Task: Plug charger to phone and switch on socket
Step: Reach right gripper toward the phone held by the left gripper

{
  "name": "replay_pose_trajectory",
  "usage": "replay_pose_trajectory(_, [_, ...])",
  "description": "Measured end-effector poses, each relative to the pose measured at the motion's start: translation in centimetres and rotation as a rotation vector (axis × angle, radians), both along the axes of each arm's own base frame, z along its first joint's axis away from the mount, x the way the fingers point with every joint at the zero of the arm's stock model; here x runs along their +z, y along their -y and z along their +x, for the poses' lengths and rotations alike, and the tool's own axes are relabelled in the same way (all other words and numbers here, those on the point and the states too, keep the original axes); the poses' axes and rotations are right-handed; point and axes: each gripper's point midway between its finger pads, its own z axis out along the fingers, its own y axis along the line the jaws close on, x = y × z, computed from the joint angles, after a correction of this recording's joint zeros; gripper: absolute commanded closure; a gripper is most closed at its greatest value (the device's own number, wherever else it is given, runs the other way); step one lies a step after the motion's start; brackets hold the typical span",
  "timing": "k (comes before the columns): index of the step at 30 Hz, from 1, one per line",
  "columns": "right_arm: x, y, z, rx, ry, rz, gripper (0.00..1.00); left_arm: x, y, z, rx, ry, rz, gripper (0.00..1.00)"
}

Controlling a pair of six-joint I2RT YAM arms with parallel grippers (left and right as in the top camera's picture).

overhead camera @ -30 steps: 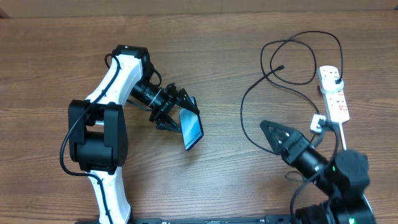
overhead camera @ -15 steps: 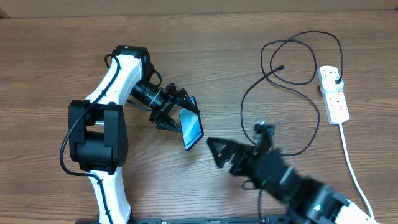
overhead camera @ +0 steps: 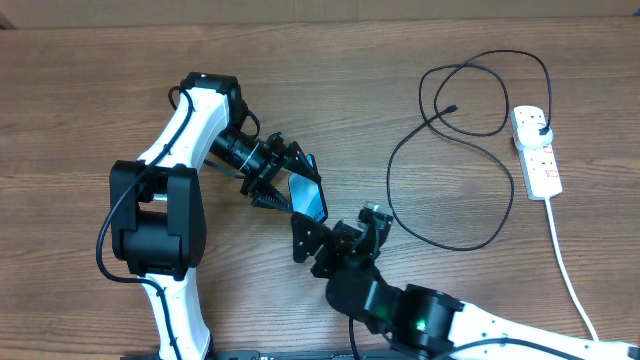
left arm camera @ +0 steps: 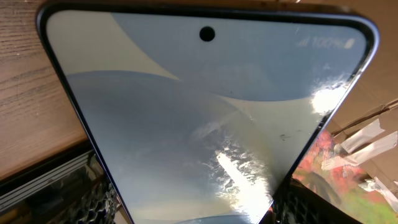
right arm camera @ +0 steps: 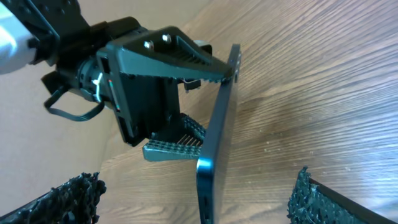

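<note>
Writing is sparse: a faint "100%" shows at one top corner of the slim dark-edged smartphone [left arm camera: 205, 124], screen lit pale blue. The left arm's fingers [overhead camera: 268, 197] clamp it by its edges, tilted above the wooden counter [overhead camera: 80, 90] at centre, as before. The right arm's fingers [right arm camera: 68, 196], spread wide and empty, have swung from the near right to just near of the phone. The thin black charger cable [overhead camera: 389, 185] lies looped at right, plugged into the white power strip [overhead camera: 536, 155] at far right.
</note>
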Motion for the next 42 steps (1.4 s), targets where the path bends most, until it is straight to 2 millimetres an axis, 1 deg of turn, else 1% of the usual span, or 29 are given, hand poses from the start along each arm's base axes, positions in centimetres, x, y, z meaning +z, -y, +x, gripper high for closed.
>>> replay_pose_trajectory(5, [-0.4, -0.8, 0.6, -0.019, 0.015, 0.019, 0.12, 0.0, 0.0, 0.0, 0.000, 0.003, 0.000, 0.48])
replay_pose_trajectory(11, [-1.6, -1.5, 1.0, -0.027, 0.012, 0.007, 0.19, -0.1, 0.0, 0.2, 0.000, 0.013, -0.002, 0.48])
replay_pose_trajectory(14, [-2.1, -1.8, 1.1, -0.026, 0.011, -0.003, 0.27, -0.1, 0.0, 0.2, 0.000, 0.016, -0.002, 0.48])
replay_pose_trajectory(20, [-1.3, -2.4, 1.3, 0.014, 0.070, -0.033, 0.41, -0.2, 0.0, 0.3, 0.000, 0.024, -0.003, 0.48])
replay_pose_trajectory(25, [-1.5, -2.3, 1.8, 0.034, 0.066, -0.050, 0.42, -0.2, 0.1, 0.4, 0.000, 0.025, -0.004, 0.48])
replay_pose_trajectory(29, [-1.8, -1.5, 3.4, 0.033, 0.042, -0.047, 0.47, -0.2, 0.1, 0.4, 0.000, 0.026, -0.003, 0.48])
replay_pose_trajectory(32, [-2.0, -1.1, 4.2, 0.035, 0.026, -0.039, 0.48, -0.2, 0.1, 0.4, 0.000, 0.026, -0.004, 0.48])
replay_pose_trajectory(40, [-2.2, -1.8, 3.9, 0.082, 0.004, -0.026, 0.49, -0.2, 0.1, 0.4, 0.000, 0.026, -0.004, 0.48])
replay_pose_trajectory(42, [-2.7, -2.0, 3.9, 0.087, -0.002, -0.030, 0.50, -0.2, 0.1, 0.4, 0.000, 0.027, -0.004, 0.48])
